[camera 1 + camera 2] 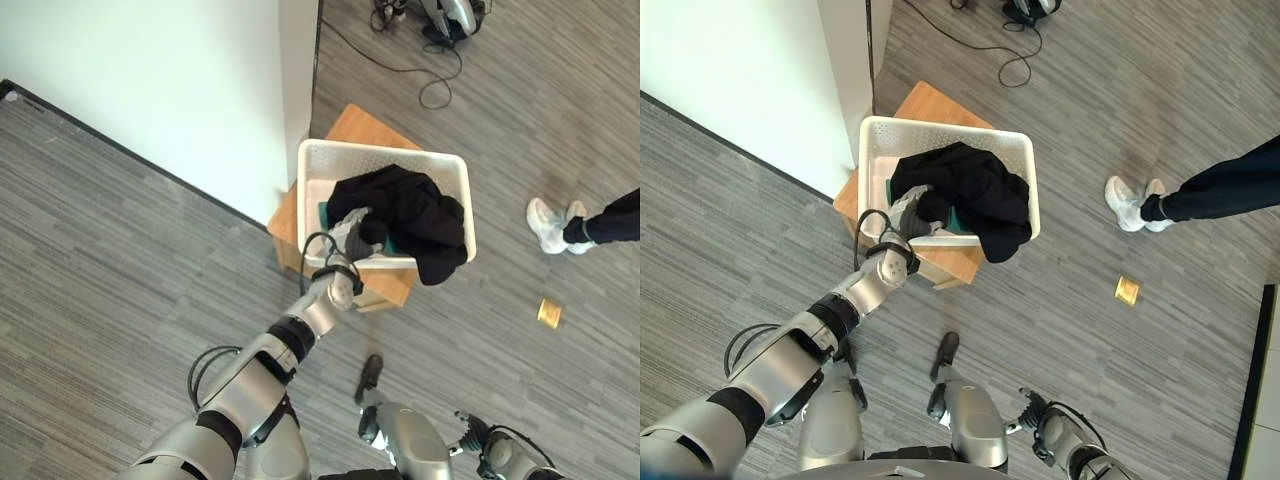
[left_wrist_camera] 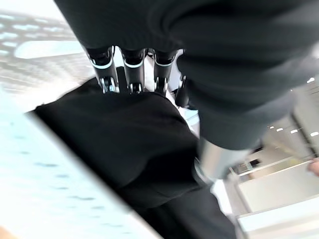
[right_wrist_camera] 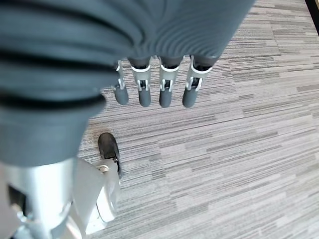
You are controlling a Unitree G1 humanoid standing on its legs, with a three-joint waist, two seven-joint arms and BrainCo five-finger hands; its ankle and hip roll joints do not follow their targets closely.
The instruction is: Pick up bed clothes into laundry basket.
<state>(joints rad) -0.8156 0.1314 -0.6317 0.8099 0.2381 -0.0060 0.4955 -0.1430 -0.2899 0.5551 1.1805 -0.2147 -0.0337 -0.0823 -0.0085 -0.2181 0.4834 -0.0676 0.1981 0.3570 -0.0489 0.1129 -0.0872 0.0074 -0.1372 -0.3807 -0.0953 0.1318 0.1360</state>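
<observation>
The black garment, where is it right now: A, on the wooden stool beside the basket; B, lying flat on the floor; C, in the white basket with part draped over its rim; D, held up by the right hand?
C: the black garment sits in the white basket, one part hanging over the rim.

Your two head cams look steeply down from above at the floor (image 1: 130, 250), and both share the same patch: white basket (image 1: 312, 160) on a wooden stand (image 1: 350, 125), black clothes (image 1: 420, 215) in it, white wall (image 1: 150, 70) beside, a person's shoes (image 1: 552, 225) off to the right. R eye sits slightly right of L eye, so the basket (image 1: 872, 135) falls further left in its pic. L wrist cam looks along the left hand (image 2: 129, 74), v. close, fingers against black cloth (image 2: 124, 134) at the basket. R wrist cam looks along the right hand (image 3: 154, 89) down at bare floor (image 3: 239, 149), from low beside the robot.
</observation>
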